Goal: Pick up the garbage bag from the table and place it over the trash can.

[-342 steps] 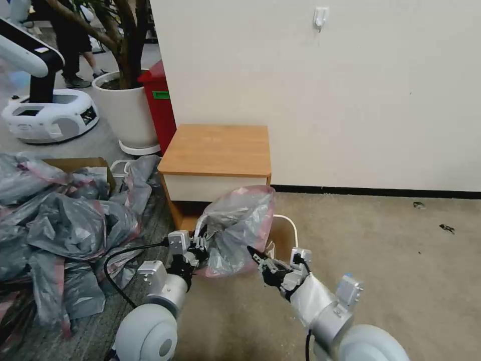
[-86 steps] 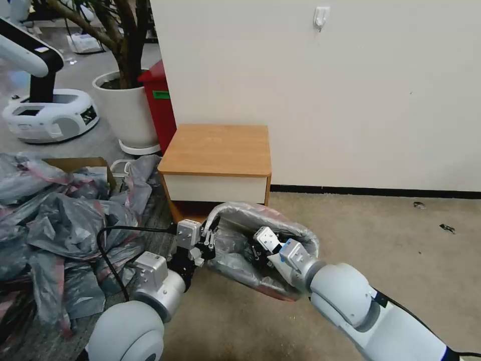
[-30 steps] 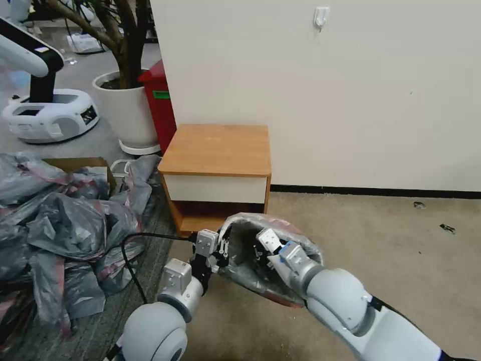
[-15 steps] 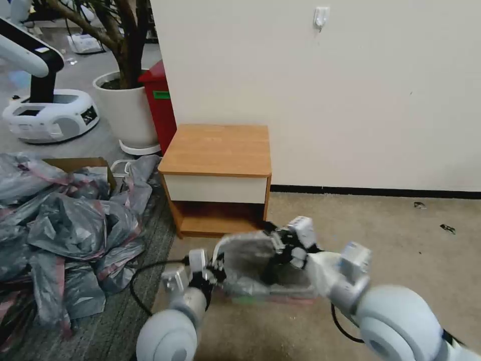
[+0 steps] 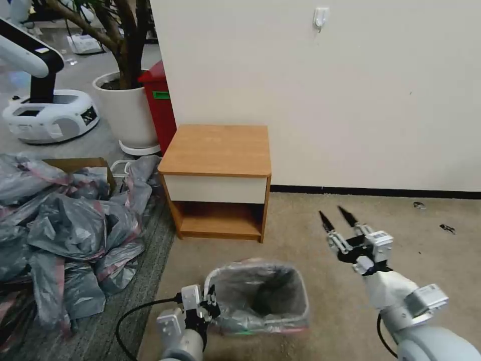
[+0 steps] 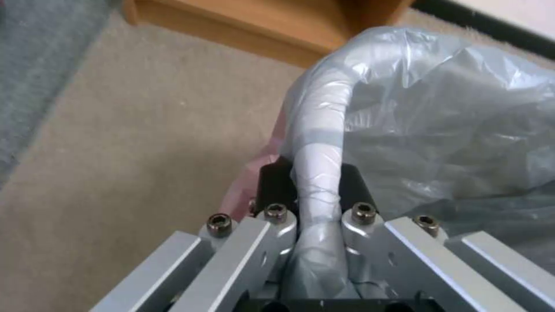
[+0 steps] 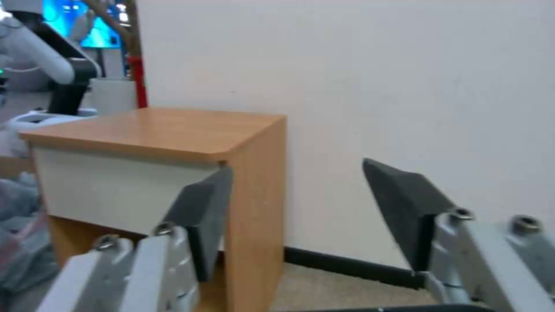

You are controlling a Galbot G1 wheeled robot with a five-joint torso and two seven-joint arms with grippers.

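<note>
Plastic, thin, crinkly and translucent grey, is seen stretched over the trash can (image 5: 253,321), which stands on the beige carpet (image 5: 320,235) at about 6 o'clock from the table (image 5: 216,150). The garbage bag (image 5: 260,293) is draped over the can's rolled rim, its mouth held in a rounded rectangle, and its pink-red band is bunched low around the outside wall. In the left wrist view the film (image 6: 439,121) is shown pulled smooth and tight over the curved rim, with deep creases farther in.

The left gripper (image 5: 208,306) is placed at the can's 9 o'clock edge. Its two dark fingers (image 6: 272,182) are closed narrowly on the bag-covered rim, one on each side, so that the plastic is pinched against the rim.

The right gripper (image 5: 336,218) is held in the air at about 2 o'clock from the can, well apart from it. Its pointed black fingers (image 7: 405,203) are spread wide, and nothing is gripped or touched by them.

The table is made of light-brown wood with a flat top, a white drawer front and an open lower shelf. A heap of similar grey-pink bags (image 5: 65,230) is piled at the table's 8 o'clock.
</note>
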